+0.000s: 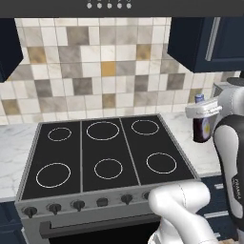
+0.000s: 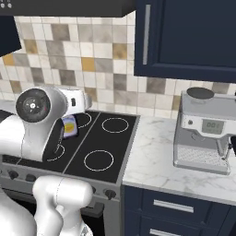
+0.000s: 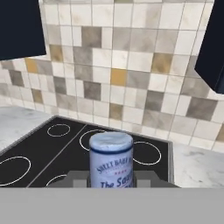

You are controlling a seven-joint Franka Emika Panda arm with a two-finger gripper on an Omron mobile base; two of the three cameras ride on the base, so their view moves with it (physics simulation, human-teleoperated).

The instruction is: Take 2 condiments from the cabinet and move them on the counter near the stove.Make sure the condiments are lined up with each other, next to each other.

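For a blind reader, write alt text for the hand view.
The gripper is shut on a dark sauce bottle with a blue cap and pale label, above a black glass cooktop with white ring burners. Beige-grey wall tiles rise behind.

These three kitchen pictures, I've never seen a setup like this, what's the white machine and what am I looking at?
It is a white robot arm in a rendered kitchen. Two cameras sit behind it, left and right; the third rides on its hand. Its two-finger gripper is shut on a dark red-brown sauce bottle with a blue cap and pale label, held up in the air beside the black glass six-ring stove. To the right, a steel coffee machine stands on the white marble counter.
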